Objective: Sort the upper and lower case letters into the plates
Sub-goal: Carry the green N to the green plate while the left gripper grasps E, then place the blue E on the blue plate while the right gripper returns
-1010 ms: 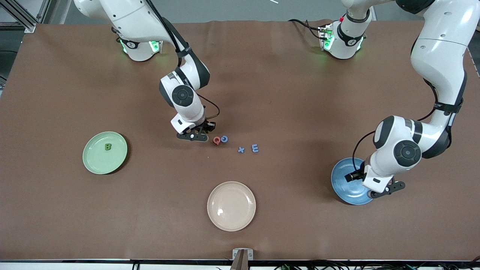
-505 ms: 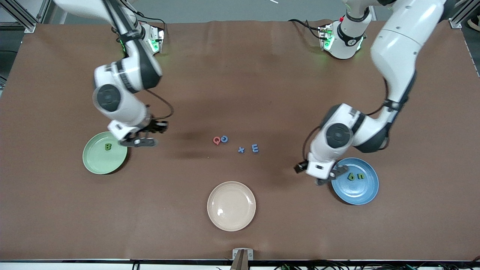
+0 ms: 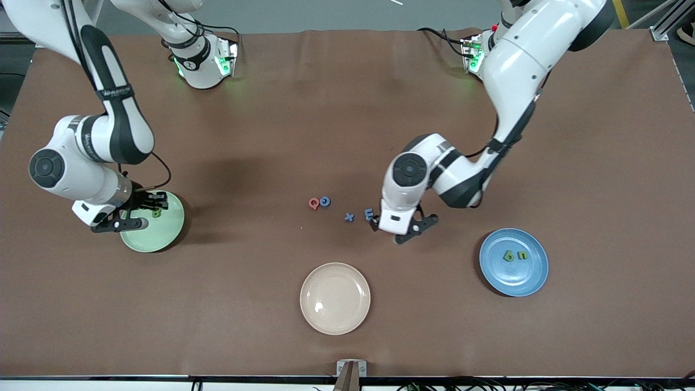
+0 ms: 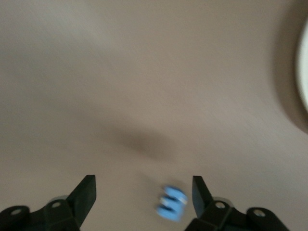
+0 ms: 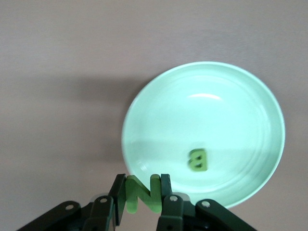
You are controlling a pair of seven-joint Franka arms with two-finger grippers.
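My right gripper (image 3: 122, 224) is shut on a green N (image 5: 143, 193) and holds it over the rim of the mint green plate (image 3: 163, 234), also in the right wrist view (image 5: 226, 110). A green B (image 5: 198, 160) lies in that plate. My left gripper (image 3: 400, 226) is open, low over the table, with a blue E (image 4: 172, 203) between its fingers, close to one finger. The E (image 3: 370, 213) is partly hidden in the front view. Beside it lie a blue x (image 3: 349, 217), a blue round letter (image 3: 325, 201) and a pink-red Q (image 3: 314, 203). The blue plate (image 3: 516, 278) holds two green letters (image 3: 515, 255).
A cream-beige plate (image 3: 335, 312) sits nearer the front camera than the loose letters, and its edge shows in the left wrist view (image 4: 303, 72). Brown table surface lies between the plates.
My right arm swung from the loose letters to the mint green plate. My left arm moved from over the blue plate to the blue E, uncovering the two green letters there.
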